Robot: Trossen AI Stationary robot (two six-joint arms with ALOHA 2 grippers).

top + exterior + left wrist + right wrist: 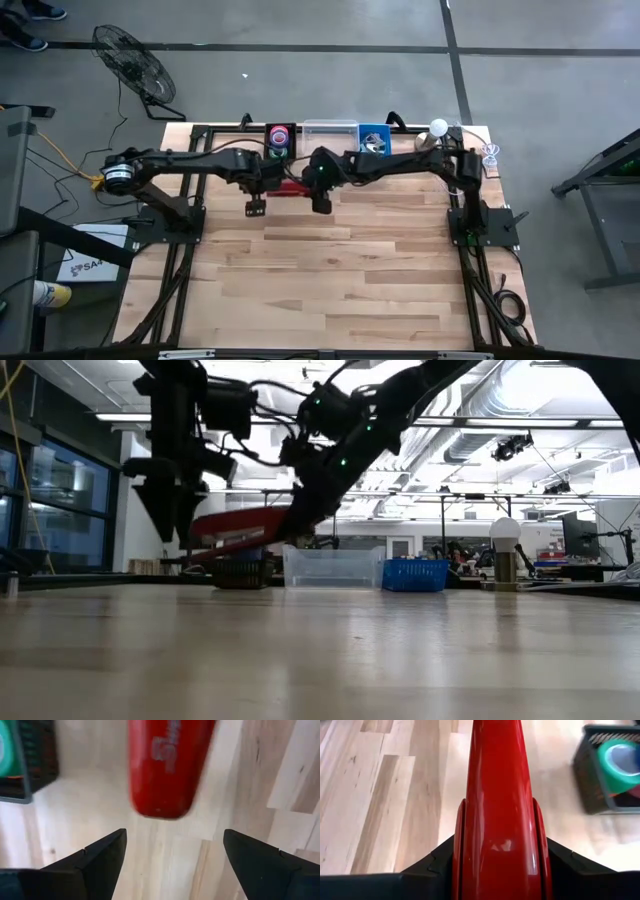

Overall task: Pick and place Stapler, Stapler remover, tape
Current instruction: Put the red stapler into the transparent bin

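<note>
Stapler [291,186] (bright red) lies between both grippers from above, just beside the black basket [280,141]. Low view: stapler [240,525] held off the table above that basket [242,572]. Left wrist: left gripper [172,857] spread wide, stapler tip [167,767] beyond it, untouched. Right wrist: right gripper [497,852] clamped on stapler [499,810], basket [612,770] nearby.

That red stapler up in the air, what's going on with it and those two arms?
The right tool is shut on the red stapler, holding it above the wooden table near the back edge. The left tool stands open right at the stapler's free end, not gripping it. A dark basket with rolls of tape in it sits close by, beside a clear bin and a blue basket.
</note>
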